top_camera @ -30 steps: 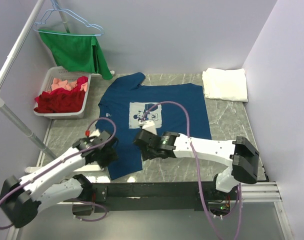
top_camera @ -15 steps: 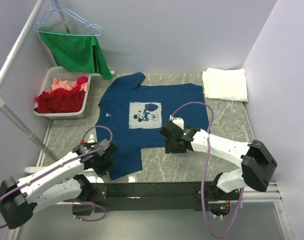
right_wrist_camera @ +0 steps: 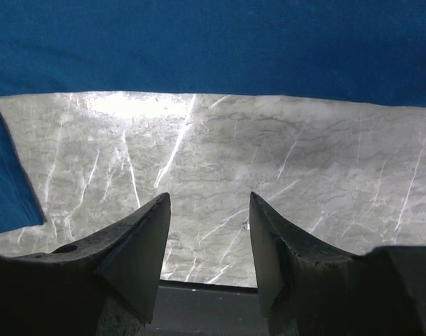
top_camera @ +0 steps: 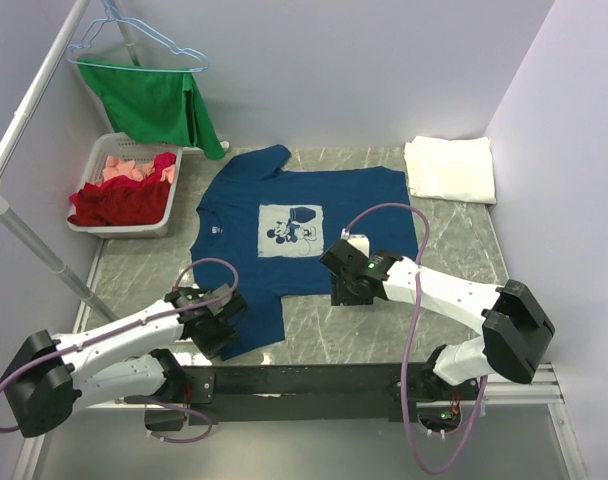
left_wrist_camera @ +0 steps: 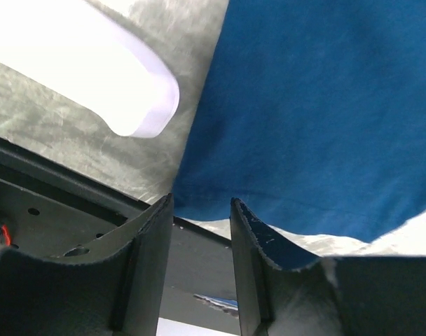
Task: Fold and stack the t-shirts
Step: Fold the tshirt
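The navy blue t-shirt [top_camera: 306,222] lies spread flat on the marble table, its white mouse print [top_camera: 289,228] facing up. The white t-shirt [top_camera: 449,168] sits folded at the back right corner. My left gripper [top_camera: 224,335] is low at the navy shirt's near-left hem corner. In the left wrist view its jaws [left_wrist_camera: 201,206] are open, with the blue hem [left_wrist_camera: 318,119] just beyond the tips and nothing between them. My right gripper [top_camera: 344,290] hovers at the near hem right of centre. Its jaws [right_wrist_camera: 208,199] are open over bare marble, with the hem [right_wrist_camera: 213,42] ahead of them.
A white basket [top_camera: 99,225] of red and pink clothes stands at the back left. Above it a green garment [top_camera: 159,105] hangs from a rack whose pole [top_camera: 39,260] slants down the left side. A black rail [top_camera: 314,380] runs along the table's near edge.
My right gripper moved right, from over the shirt's lower middle to beside the hem. My left gripper dropped toward the near edge and its jaws narrowed a little.
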Robot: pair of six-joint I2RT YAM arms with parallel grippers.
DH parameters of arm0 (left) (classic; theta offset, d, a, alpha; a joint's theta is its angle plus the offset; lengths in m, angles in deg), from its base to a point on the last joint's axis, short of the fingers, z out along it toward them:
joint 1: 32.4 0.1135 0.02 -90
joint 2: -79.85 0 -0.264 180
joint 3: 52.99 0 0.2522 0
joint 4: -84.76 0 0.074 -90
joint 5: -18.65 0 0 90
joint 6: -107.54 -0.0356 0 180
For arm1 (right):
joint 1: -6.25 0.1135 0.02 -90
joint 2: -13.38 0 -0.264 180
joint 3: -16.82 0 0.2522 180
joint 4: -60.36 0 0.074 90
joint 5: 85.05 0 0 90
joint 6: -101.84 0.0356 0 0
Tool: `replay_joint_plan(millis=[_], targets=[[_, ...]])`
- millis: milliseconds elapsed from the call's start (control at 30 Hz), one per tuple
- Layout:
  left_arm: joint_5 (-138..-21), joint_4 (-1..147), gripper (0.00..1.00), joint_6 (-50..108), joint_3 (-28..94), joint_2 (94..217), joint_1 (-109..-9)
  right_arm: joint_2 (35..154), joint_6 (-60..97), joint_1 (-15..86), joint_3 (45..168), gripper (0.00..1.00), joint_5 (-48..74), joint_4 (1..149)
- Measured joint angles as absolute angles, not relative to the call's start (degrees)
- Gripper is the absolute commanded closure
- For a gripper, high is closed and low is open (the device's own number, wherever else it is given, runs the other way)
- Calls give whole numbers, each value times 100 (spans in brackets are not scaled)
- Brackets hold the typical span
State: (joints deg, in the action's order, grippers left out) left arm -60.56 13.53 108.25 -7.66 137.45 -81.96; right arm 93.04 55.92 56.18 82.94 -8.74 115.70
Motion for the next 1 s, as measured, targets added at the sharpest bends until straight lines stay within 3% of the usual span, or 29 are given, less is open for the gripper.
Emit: replay_joint_plan(millis=[467, 633, 733, 1000], targets=[[-6146, 1661, 58, 11429, -825, 14497, -8902, 9302, 5592, 5483, 8169, 44, -776, 11577], [-6201, 1718, 79, 11485, -823, 14574, -8913, 9302, 5589, 5456, 8156, 45, -765, 11574], [-6231, 1766, 99, 11531, -823, 14574, -8924, 9302, 5589, 5446, 8156, 45, -763, 11574], [-6074, 1467, 99, 11728, -737, 14508, -9028, 9302, 5707, 5209, 8156, 44, -815, 11679]])
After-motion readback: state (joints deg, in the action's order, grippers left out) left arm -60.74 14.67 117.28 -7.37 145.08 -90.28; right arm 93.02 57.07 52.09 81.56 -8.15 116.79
